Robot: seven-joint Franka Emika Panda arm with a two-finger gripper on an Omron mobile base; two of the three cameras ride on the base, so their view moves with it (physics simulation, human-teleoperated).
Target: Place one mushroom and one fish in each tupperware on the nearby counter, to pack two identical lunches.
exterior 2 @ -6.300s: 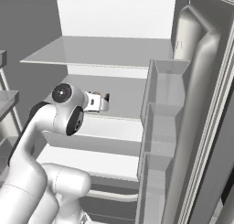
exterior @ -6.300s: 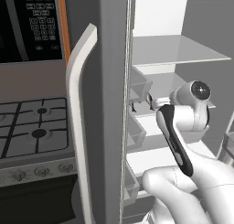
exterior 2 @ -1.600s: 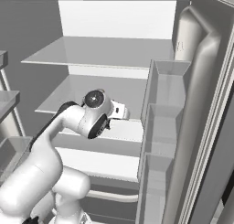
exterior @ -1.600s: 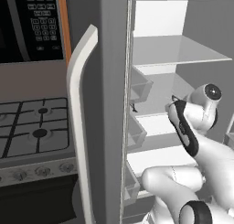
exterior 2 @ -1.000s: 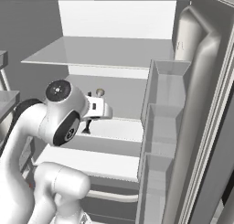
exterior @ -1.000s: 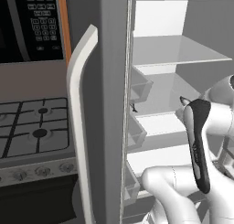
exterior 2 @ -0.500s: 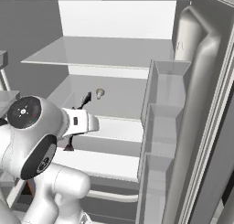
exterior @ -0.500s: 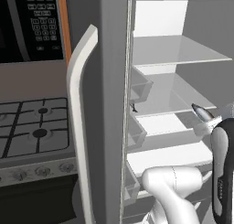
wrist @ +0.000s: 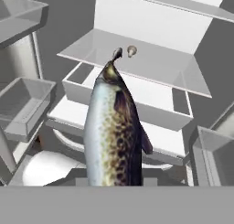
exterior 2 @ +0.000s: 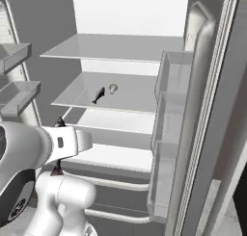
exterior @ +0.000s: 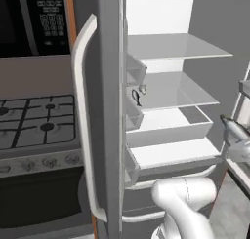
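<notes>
A long speckled fish (wrist: pixel 112 127) with a silver belly stands upright in the hand view, with my gripper shut on its lower end; the fingertips are hidden behind it. From the left base view, this held fish (exterior: pixel 234 129) and my gripper (exterior: pixel 238 148) are at the right edge, outside the open fridge. A second small dark fish (exterior 2: pixel 99 95) and a pale mushroom (exterior 2: pixel 113 88) lie side by side on the middle fridge shelf (exterior 2: pixel 140 93). The tupperware and the counter are out of view.
The fridge stands open, its left door (exterior: pixel 100 111) and right door (exterior 2: pixel 202 114) swung out with door bins. A drawer (exterior: pixel 171 130) sits below the middle shelf. A black gas stovetop (exterior: pixel 34 118) and a microwave (exterior: pixel 29 18) are to the left.
My arm has drawn back out of the fridge with the fish, swinging right and low in the left base view and left in the right base view. The shelf's fish and mushroom have not moved.
</notes>
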